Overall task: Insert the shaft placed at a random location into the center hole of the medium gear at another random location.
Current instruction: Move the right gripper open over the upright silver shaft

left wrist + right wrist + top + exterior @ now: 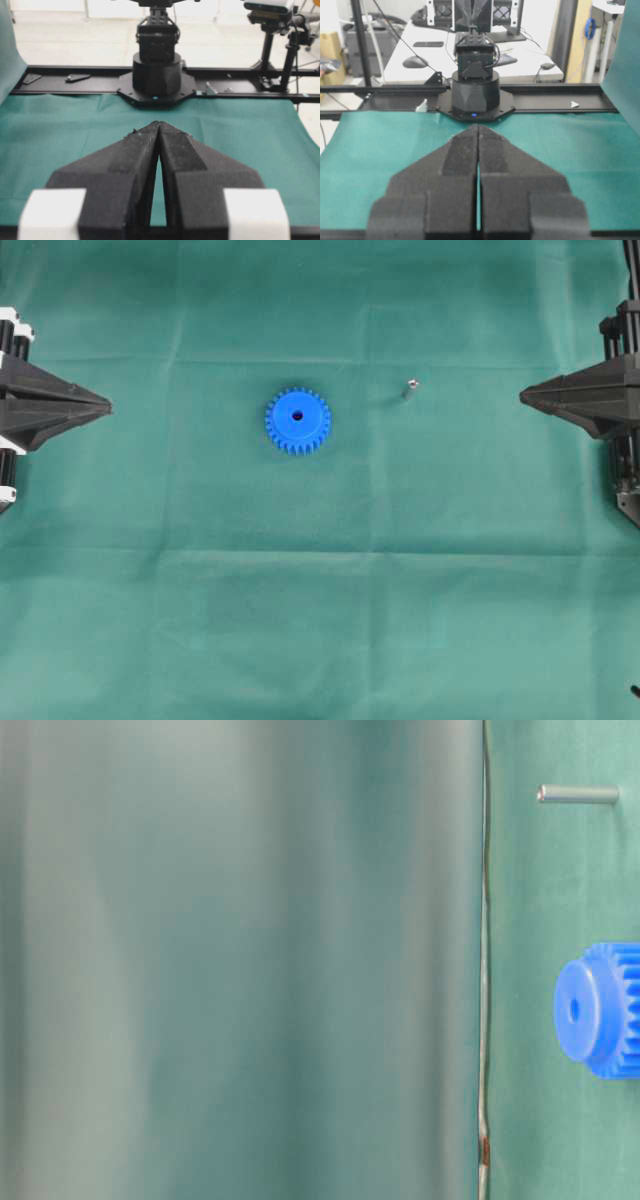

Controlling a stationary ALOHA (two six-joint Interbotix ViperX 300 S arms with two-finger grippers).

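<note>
The medium gear (298, 421) is bright blue and lies flat near the middle of the green cloth, its dark center hole (297, 416) facing up. It also shows in the table-level view (600, 1009). The shaft (409, 390), a tiny silvery pin, stands upright on the cloth to the gear's right, and shows in the table-level view (578, 793). My left gripper (108, 406) is shut and empty at the left edge. My right gripper (522, 395) is shut and empty at the right edge. Neither wrist view shows the gear or shaft.
The green cloth (320, 590) covers the whole table. Each wrist view shows the opposite arm's black base (156, 70) (475, 95) on a rail at the cloth's far edge. A blurred backdrop fills most of the table-level view.
</note>
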